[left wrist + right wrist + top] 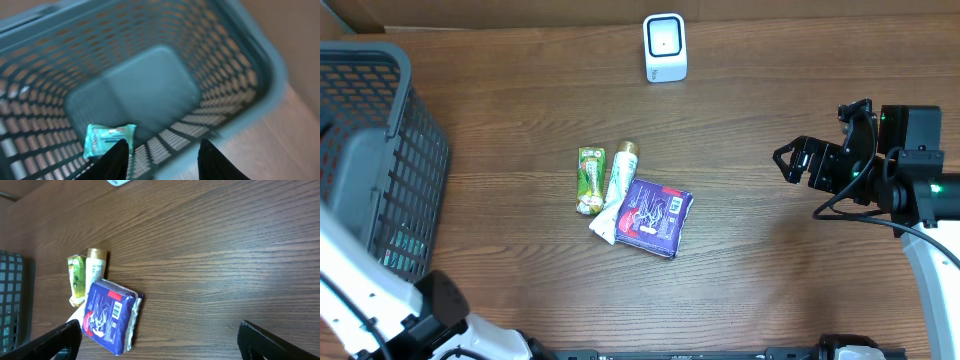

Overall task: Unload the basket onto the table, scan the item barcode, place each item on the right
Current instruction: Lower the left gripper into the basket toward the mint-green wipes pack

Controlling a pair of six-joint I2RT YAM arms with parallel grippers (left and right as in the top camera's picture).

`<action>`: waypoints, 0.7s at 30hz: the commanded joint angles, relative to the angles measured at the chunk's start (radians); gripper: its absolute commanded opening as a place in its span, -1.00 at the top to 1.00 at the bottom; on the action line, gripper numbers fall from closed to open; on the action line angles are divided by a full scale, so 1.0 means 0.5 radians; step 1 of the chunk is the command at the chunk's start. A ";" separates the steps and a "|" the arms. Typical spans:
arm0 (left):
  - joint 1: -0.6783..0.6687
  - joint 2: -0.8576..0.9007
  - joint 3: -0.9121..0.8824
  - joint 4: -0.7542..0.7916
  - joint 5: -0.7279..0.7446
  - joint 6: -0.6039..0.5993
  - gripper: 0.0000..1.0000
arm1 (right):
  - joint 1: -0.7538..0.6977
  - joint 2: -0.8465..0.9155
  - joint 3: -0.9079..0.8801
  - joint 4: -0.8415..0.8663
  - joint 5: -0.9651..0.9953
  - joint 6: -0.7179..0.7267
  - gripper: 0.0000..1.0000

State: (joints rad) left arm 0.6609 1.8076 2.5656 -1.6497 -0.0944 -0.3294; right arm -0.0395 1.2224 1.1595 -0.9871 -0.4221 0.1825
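**Left gripper** (162,162): In the left wrist view the two dark fingers (117,161) stand at the bottom edge of the frame. They are apart and nothing is between them, so the jaws are open and empty. The gripper hangs over the mesh basket (265,75), which fills most of that frame. A teal packet (107,140) lies on the basket floor at lower left, next to the mesh wall.

**Right gripper** (783,165): It is at the right of the overhead frame, above the wooden table (520,100). The jaws are spread wide and hold nothing. In the right wrist view the fingers (55,340) sit in the two lower corners, with the purple packet and bare wood in view between them.

**Items:** Three items lie together at the centre of the overhead frame, well apart from both grippers.
- The green packet (590,180) is on the left.
- The tube (618,190) is just beside the green packet, with its cap toward the top of the frame.
- The purple packet (655,215) is on the right and touches the tube's lower end. The right wrist view shows a barcode (116,311) on its upper face.

**Scanner** (665,47): The white scanner stands at top centre of the overhead frame, well apart from the items.

**Basket position:** In the overhead frame the basket occupies the upper left.
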 commanded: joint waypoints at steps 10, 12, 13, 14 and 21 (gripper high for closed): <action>0.369 0.040 -0.520 0.082 0.177 -0.075 -0.01 | -0.008 0.006 0.038 0.009 -0.011 -0.016 -1.00; 0.369 0.040 -0.656 0.146 0.168 -0.064 -0.01 | -0.008 0.006 0.038 0.009 -0.011 -0.016 -1.00; 0.369 0.040 -0.727 0.183 0.169 -0.060 -0.17 | -0.008 0.006 0.038 0.009 -0.011 -0.015 -1.00; 0.369 0.040 -0.795 0.219 0.169 -0.060 -0.92 | -0.008 0.006 0.038 0.009 -0.011 -0.015 -1.00; 0.369 0.040 -1.328 0.501 0.168 0.078 -1.00 | -0.008 0.006 0.038 0.009 -0.011 -0.016 -1.00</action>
State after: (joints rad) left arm 0.8425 1.8191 1.9808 -1.4216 -0.0174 -0.3351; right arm -0.0395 1.2224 1.1595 -0.9874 -0.4221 0.1825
